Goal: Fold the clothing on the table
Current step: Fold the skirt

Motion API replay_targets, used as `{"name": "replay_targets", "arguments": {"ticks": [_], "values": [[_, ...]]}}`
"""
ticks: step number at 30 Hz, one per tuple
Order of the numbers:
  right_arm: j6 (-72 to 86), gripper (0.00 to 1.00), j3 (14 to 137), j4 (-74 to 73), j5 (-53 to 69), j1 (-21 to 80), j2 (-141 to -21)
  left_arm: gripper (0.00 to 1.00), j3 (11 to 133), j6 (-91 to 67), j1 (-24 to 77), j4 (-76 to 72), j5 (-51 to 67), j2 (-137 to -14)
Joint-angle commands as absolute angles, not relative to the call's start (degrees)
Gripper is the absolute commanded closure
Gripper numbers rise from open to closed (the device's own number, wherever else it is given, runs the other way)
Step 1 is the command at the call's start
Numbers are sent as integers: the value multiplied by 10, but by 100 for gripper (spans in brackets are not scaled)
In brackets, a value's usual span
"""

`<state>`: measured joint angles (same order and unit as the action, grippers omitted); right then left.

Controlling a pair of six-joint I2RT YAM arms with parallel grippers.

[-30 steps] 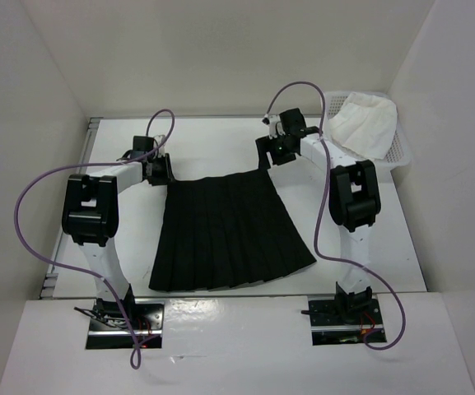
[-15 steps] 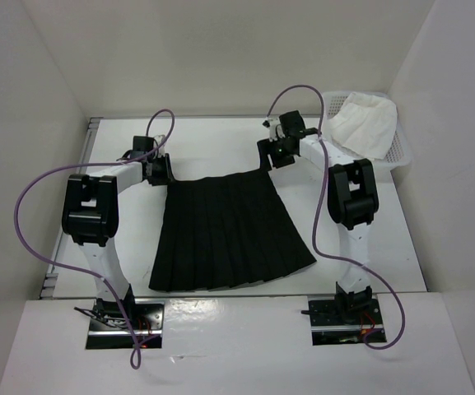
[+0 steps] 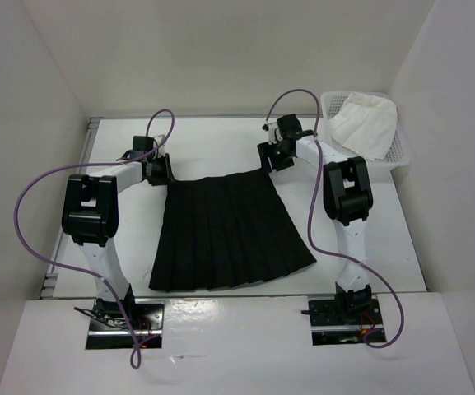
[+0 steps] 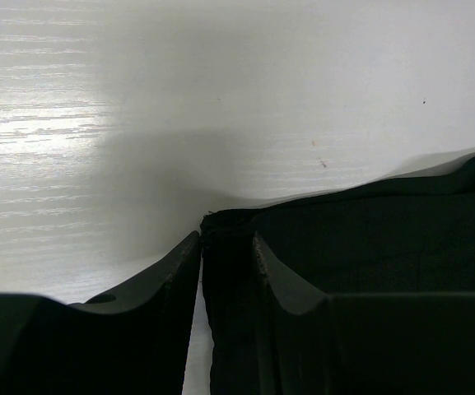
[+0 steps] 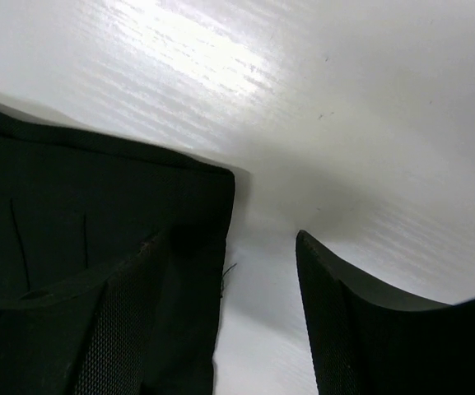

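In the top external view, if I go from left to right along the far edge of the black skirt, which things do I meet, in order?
Black two-finger left gripper → black pleated skirt of thin fabric → black two-finger right gripper → white plastic mesh basket.

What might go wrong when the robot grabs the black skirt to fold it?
The right gripper has one finger over a corner of the skirt and one over bare table, so it might pinch only the edge and slip. The left gripper straddles just the other corner, so thin fabric may slide out.
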<state>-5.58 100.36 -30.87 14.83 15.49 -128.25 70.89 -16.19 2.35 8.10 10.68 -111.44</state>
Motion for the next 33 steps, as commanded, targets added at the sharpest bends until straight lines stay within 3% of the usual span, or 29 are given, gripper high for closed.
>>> {"name": "replay_targets", "arguments": {"ticks": [1,12,20,33], "values": [[-54,33,1040,-304,138,162,-1294,63,710,-146,25,76,121,-1089],[-54,36,1046,-304,133,187,-1304,63,710,-146,25,76,127,-1089],[-60,46,1046,-304,133,187,-1310,63,710,-146,25,76,132,-1089],[-65,66,1034,-304,133,187,-1310,72,710,-146,30,76,137,-1089]]}}
